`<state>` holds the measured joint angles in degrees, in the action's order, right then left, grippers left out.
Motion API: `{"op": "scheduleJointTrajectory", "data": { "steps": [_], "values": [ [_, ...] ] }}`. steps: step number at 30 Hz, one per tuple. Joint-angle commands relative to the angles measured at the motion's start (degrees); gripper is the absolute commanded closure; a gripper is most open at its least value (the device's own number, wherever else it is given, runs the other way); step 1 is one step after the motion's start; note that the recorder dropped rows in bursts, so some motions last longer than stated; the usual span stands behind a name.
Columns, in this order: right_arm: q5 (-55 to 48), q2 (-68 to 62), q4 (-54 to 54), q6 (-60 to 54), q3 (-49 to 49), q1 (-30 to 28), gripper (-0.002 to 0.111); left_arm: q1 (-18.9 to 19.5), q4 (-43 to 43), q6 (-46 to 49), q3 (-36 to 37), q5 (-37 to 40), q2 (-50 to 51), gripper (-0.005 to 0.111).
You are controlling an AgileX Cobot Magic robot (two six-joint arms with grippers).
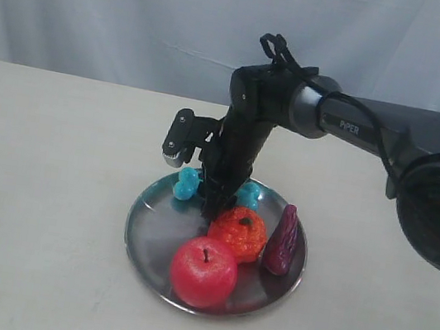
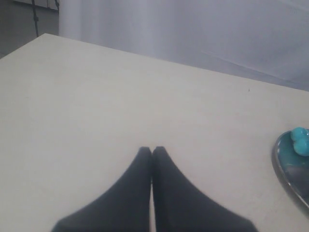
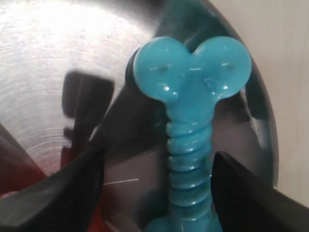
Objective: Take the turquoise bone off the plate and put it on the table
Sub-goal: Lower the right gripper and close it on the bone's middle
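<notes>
The turquoise bone (image 1: 188, 183) (image 3: 190, 121) lies on the far part of the silver plate (image 1: 151, 229) (image 3: 48, 58); one knobbed end (image 2: 300, 139) shows in the left wrist view. My right gripper (image 1: 212, 206) (image 3: 157, 166) reaches down onto the plate and stands open, its fingers either side of the bone's ribbed shaft. One finger (image 3: 236, 183) is close against the shaft, the other (image 3: 72, 183) stands apart. The arm hides the bone's middle in the exterior view. My left gripper (image 2: 152, 151) is shut and empty above the pale table (image 2: 120, 96), to the plate's left.
On the plate also sit a red apple (image 1: 203, 271), an orange toy pumpkin (image 1: 238, 233) and a purple sweet potato toy (image 1: 282, 240), all near the gripper. A grey curtain (image 1: 144, 11) hangs behind the table (image 1: 32, 186).
</notes>
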<state>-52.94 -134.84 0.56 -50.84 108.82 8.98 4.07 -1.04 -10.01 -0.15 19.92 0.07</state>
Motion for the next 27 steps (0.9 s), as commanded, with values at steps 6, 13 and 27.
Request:
{"op": "scheduleJointTrajectory", "data": {
  "steps": [6, 13, 27],
  "values": [
    [2.1, -0.1, -0.6, 0.4, 0.4, -0.1, 0.051, -0.3, -0.2, -0.1, 0.1, -0.3, -0.1, 0.107],
    [2.1, -0.2, -0.6, 0.4, 0.4, -0.1, 0.053, -0.3, -0.2, -0.1, 0.1, -0.3, -0.1, 0.107],
    [4.1, -1.3, -0.6, 0.7, 0.4, -0.1, 0.053, -0.3, -0.2, -0.1, 0.1, -0.3, -0.1, 0.107]
  ]
}}
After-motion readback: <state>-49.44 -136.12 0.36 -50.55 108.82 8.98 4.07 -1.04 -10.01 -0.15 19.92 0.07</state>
